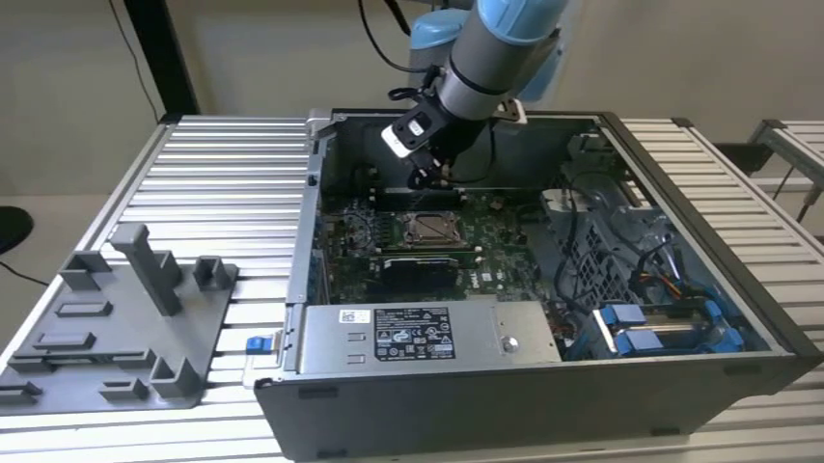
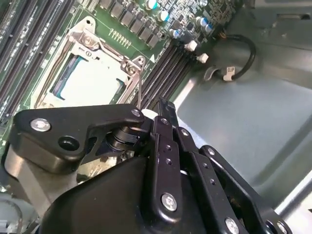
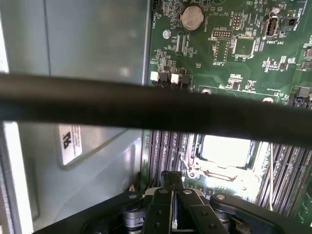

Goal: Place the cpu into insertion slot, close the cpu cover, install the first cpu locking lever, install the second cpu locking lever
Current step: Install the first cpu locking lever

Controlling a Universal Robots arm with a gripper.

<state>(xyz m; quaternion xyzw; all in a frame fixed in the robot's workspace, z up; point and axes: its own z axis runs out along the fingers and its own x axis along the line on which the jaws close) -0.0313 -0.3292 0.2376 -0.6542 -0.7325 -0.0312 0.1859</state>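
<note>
On the green circuit board, the insertion slot (image 1: pixel 429 229) holds the cpu (image 2: pixel 92 80), its silvery top showing through the cut-out of the cpu cover (image 2: pixel 105 48). The cover lies flat over it. A thin wire locking lever (image 2: pixel 139 90) stands up at the socket's corner. My gripper (image 1: pixel 423 181) hangs just behind the socket, over the long black memory slots. In both wrist views its fingers (image 3: pixel 171 178) are pressed together with nothing visible between them, and the tip (image 2: pixel 163 105) is close beside the lever. The cpu (image 3: pixel 226 150) glints just past the fingertips.
The open grey computer case (image 1: pixel 309 251) walls in the board. A white-labelled grey metal box (image 1: pixel 425 333) sits at the front, with blue drive bays (image 1: pixel 644 328) and cables at the exterior view's right. A black cable (image 3: pixel 146 109) crosses the first wrist view. A grey fixture (image 1: pixel 129 318) lies outside the case.
</note>
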